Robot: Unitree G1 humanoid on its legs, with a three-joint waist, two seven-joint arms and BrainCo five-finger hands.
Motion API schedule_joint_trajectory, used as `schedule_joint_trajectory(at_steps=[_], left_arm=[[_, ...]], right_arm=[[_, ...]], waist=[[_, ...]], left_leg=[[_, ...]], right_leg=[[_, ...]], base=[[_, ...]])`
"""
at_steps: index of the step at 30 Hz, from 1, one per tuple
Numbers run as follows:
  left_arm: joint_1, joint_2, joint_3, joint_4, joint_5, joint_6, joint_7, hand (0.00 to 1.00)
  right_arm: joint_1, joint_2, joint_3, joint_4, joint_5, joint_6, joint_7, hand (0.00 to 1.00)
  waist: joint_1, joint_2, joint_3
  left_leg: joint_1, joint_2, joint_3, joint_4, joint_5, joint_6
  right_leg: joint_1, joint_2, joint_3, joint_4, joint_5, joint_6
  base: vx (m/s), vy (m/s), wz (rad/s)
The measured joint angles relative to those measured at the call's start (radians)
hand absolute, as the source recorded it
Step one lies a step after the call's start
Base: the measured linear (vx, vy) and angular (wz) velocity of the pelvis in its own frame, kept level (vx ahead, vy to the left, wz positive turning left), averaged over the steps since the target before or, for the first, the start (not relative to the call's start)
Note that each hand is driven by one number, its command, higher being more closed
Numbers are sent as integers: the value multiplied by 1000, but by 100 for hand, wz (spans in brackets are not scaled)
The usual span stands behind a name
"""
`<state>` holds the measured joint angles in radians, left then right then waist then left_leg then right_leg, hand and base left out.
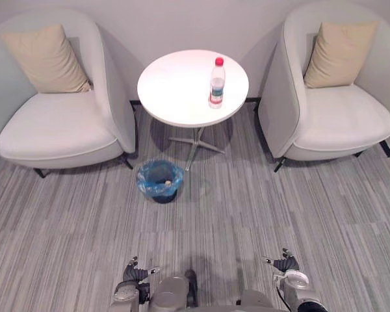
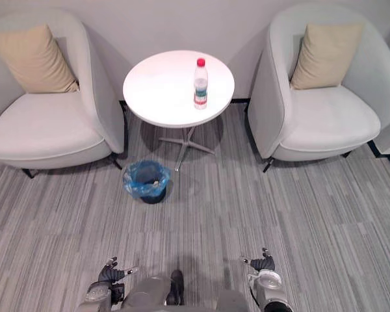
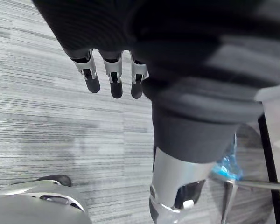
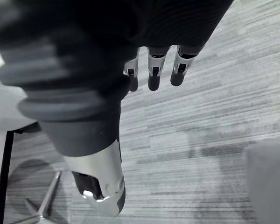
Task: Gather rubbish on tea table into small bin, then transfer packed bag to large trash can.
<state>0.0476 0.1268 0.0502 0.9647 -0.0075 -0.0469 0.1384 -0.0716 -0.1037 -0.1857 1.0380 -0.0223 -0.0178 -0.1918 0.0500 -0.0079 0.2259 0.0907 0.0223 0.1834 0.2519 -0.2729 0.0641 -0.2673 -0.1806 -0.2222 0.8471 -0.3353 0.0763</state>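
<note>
A clear plastic bottle with a red cap stands upright on the round white tea table, toward its right side. On the carpet in front of the table sits a small dark bin lined with a blue bag, with a small pale item inside. My left hand hangs low at the bottom of the view, far from the table. Its fingers are straight and hold nothing. My right hand is low at the bottom right, fingers relaxed and empty.
Two pale armchairs flank the table, the left one and the right one, each with a beige cushion. Grey striped carpet spreads between me and the bin. The table stands on a metal cross foot.
</note>
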Motion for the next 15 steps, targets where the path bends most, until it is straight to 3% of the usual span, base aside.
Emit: schedule_joint_trajectory(at_steps=[1,2,3,4,5,8,10,11,12,13,15], left_arm=[[-1,-2,0,0,0,0,-3,0],[-3,-4,0,0,0,-1,-4,0],[-3,-4,0,0,0,-1,-4,0],[2,-3,-1,3,0,-1,-4,0],[-6,-26,0,20,0,0,-5,0],[-10,-39,1,28,0,-1,-5,0],[-31,-66,28,25,1,-1,-6,0],[-31,-77,43,23,1,-1,-6,0],[-26,-90,46,22,1,-1,-7,0],[-18,-92,50,7,1,0,-9,0],[-21,-89,59,-15,1,0,-7,0]], right_arm=[[0,-4,0,-1,0,0,0,0],[3,-14,0,-2,1,1,0,0],[5,-15,0,-2,1,2,0,0],[24,-24,-1,-3,1,4,-1,0],[38,-43,-8,8,1,9,-1,0],[27,-45,-35,-4,3,4,-1,0],[54,-32,-50,-7,6,3,-1,0],[65,-23,-47,-15,13,3,-2,0],[83,-7,-40,-44,21,1,-3,0],[100,8,-39,-60,26,-4,-3,0],[100,23,-43,-77,37,-6,-4,0]], waist=[[-10,9,4],[-25,16,7],[-29,16,7],[-41,4,1],[-32,44,-5],[-40,55,-14],[-36,57,-13],[-34,56,-13],[-32,51,-9],[-30,42,-5],[-14,39,-3]], left_leg=[[15,18,-11,-1,0,0],[44,36,-37,-6,-1,-7],[52,39,-43,-8,-1,-13],[71,31,-62,-8,-14,-72],[83,74,-93,-9,-18,-94],[72,104,-132,21,33,-167],[-18,139,-157,239,80,-212],[-54,149,-155,335,115,-209],[-127,184,-140,525,112,-204],[-193,216,-96,645,90,-169],[-278,237,-44,677,71,-140]], right_leg=[[-32,28,-2,-79,3,-5],[-69,65,18,-264,60,-24],[-70,70,27,-314,85,-24],[-54,83,58,-456,302,-47],[-46,114,49,-425,304,-89],[-39,129,19,-399,230,-114],[48,142,-30,-459,213,-129],[85,146,-41,-483,209,-128],[159,149,-59,-526,192,-135],[211,152,-72,-548,180,-138],[263,153,-79,-581,163,-135]], base=[[595,-227,44],[418,-176,43],[454,-219,68],[393,-178,47],[474,-220,40],[405,-226,17],[354,-221,55],[322,-198,62],[310,-152,47],[218,-84,39],[192,-42,14]])
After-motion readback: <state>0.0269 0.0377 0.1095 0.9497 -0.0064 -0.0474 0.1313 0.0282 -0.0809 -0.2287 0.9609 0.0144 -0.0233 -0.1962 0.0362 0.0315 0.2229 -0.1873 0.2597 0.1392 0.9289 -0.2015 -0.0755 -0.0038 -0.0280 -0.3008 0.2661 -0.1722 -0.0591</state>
